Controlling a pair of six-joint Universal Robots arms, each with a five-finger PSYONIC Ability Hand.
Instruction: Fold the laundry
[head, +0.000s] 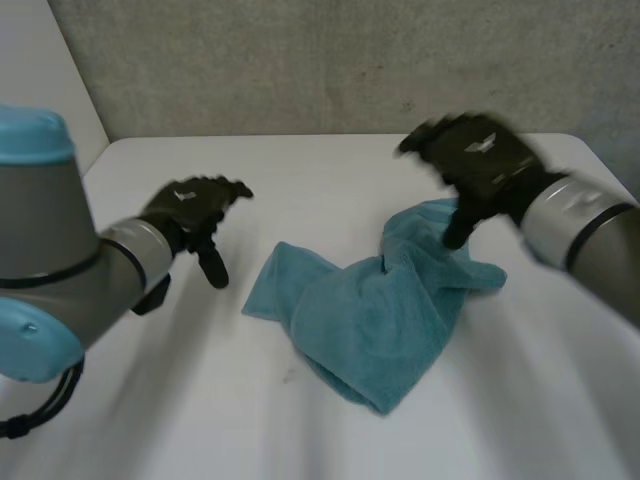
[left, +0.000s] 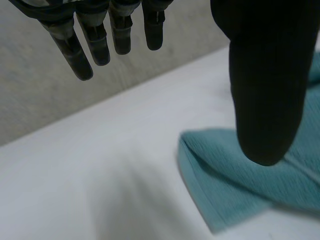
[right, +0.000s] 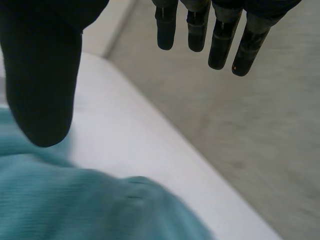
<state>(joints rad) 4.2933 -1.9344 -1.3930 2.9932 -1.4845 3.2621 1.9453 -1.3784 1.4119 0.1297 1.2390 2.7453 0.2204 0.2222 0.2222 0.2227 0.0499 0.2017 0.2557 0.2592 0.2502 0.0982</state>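
I have the white table (head: 330, 165) spread out under the left hand (head: 190, 210) and the right hand (head: 480, 160), with a grey wall (head: 300, 60) standing beyond the fingertips of both. One teal towel (head: 375, 315) lies on the table, crumpled and unfolded, between the two hands and much nearer to the right one. Its bulk is a rumpled sheet running from below the right hand back toward me, and it ends in a corner well clear of either hand. A flatter flap reaches out toward the left hand and stops short of it, with bare table between. The part nearest the right hand is bunched up into a raised ridge.

The right hand hovers over that bunched edge. In its wrist view I see its fingers (right: 220, 42) hanging straight and its thumb (right: 42, 75) standing well apart from them, so I read this hand as spread wide and gripping nothing. The towel lies below the palm and beside the thumb. In the head view the thumb tip points down at the ridge, and I cannot tell whether it touches the cloth.

The left hand hangs over bare table, off to the towel's side and apart from it. Its wrist view shows straight fingers and a thumb held far from them: wide too, and empty. The towel's hemmed edge lies past the thumb tip, not between thumb and fingers
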